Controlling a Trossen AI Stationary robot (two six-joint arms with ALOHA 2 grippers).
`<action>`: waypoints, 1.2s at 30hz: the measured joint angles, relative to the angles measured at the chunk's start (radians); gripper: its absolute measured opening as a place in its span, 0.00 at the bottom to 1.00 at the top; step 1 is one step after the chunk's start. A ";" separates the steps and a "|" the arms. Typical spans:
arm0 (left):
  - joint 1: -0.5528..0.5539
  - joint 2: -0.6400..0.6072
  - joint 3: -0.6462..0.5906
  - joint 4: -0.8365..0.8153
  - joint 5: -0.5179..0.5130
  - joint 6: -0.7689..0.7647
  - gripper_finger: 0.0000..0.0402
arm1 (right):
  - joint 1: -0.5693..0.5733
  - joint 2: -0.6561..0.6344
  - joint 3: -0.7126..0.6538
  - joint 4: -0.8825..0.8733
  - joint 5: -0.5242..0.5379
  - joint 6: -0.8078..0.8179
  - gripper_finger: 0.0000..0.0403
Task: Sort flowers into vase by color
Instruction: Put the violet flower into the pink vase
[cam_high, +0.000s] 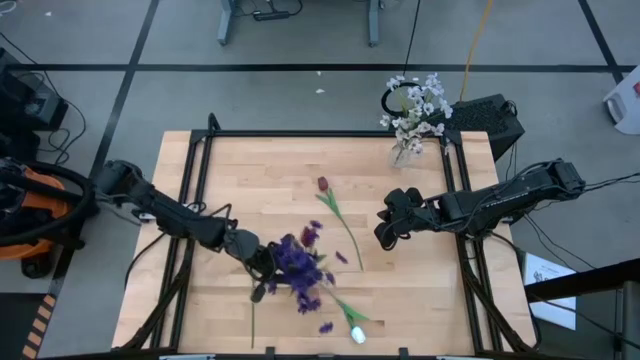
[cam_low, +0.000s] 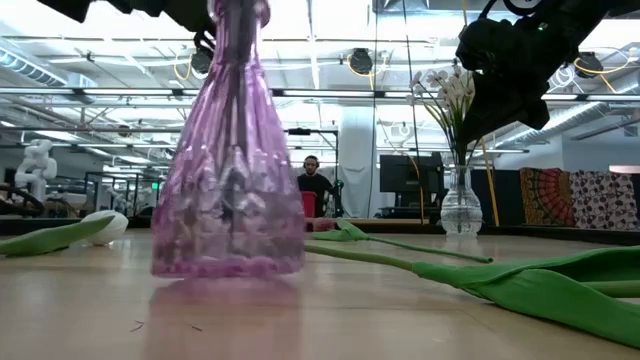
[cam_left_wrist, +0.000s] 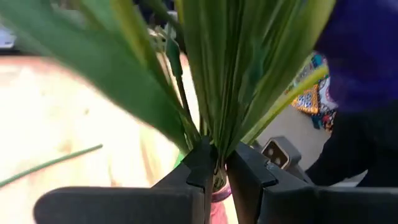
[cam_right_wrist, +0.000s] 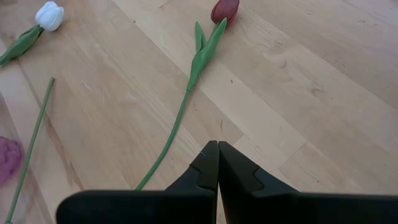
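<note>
A purple glass vase (cam_low: 230, 190) stands on the table near its front and holds a bunch of purple flowers (cam_high: 300, 265). My left gripper (cam_high: 262, 264) is shut on that bunch at the vase's mouth. My right gripper (cam_right_wrist: 217, 155) is shut and holds nothing. It hovers over the table right of centre (cam_high: 385, 228), beside the stem of a dark red tulip (cam_high: 322, 185) that lies flat. A white tulip (cam_high: 356, 335) lies at the near edge. White flower sprays (cam_high: 415, 105) stand in a clear vase (cam_low: 460, 205) at the far edge. My left gripper pinches the bundle of green stems and leaves (cam_left_wrist: 214, 146) of the purple flowers between its two fingers, just above the vase's pink mouth (cam_left_wrist: 219, 194). It comes in from the table's left side. The stems stand upright in the vase, and the blossoms (cam_left_wrist: 367, 50) spread above the fingers.
A bare green stem (cam_high: 252, 322) lies near the front edge, left of the vase. Loose purple blossoms (cam_high: 326, 327) are scattered around the vase. Tulip leaves (cam_low: 540, 285) lie flat on the wood. The table's left and far-centre parts are bare wood (cam_high: 250, 175).
</note>
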 joint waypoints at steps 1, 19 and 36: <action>0.001 -0.019 0.000 -0.028 0.000 0.000 0.11 | 0.000 0.000 0.000 0.000 0.000 0.000 0.00; -0.016 -0.086 0.002 -0.087 0.004 -0.025 0.11 | 0.000 0.000 0.000 0.000 0.001 -0.003 0.00; -0.008 -0.086 0.003 -0.097 0.006 -0.025 0.11 | 0.000 0.000 0.000 0.000 0.001 0.000 0.00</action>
